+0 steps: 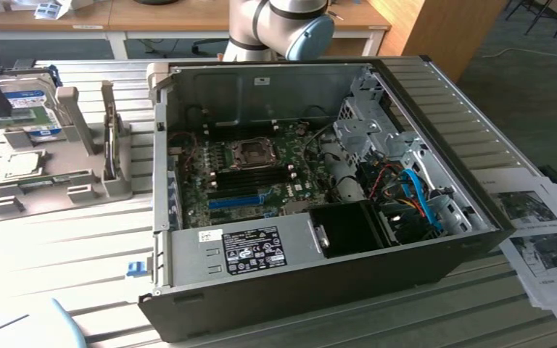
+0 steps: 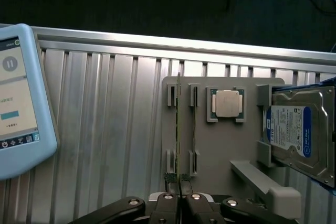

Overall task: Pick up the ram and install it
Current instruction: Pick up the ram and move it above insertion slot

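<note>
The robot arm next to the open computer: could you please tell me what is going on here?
The arm's gripper is closed on the ram, which is in the air above the grey holder with a processor chip and a hard drive. The ram is not yet in the open computer case.

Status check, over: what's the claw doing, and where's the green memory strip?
Gripper shut on the ram, near the middle. Ram in the air above the gray holder. Second strip in the holder, apart.
</note>
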Controlling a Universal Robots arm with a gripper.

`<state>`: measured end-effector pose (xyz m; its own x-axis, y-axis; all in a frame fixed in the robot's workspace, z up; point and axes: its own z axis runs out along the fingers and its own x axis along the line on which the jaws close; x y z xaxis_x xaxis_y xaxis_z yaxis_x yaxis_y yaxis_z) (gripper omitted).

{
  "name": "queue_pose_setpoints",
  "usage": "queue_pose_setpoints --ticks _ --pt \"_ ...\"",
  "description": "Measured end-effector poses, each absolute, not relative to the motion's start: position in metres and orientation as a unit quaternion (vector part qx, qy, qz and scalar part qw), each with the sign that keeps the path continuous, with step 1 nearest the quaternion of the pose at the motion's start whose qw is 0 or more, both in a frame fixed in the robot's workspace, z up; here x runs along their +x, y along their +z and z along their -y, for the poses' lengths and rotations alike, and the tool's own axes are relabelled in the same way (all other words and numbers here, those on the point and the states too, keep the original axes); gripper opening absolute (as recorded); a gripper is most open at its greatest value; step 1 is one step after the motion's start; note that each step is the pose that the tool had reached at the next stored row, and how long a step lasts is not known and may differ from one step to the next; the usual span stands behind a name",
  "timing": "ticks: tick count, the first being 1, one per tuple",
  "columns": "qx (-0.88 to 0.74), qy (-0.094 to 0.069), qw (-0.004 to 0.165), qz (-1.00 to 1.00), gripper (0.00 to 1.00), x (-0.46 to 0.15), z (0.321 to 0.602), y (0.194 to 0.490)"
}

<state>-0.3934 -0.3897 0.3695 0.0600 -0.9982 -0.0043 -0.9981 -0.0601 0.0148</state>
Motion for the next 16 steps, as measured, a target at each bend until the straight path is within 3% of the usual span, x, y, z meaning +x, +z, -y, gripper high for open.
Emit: queue_pose_setpoints --ticks 16 --pt "0.728 -0.007 0.004 0.686 0.11 -0.393 0.39 0.387"
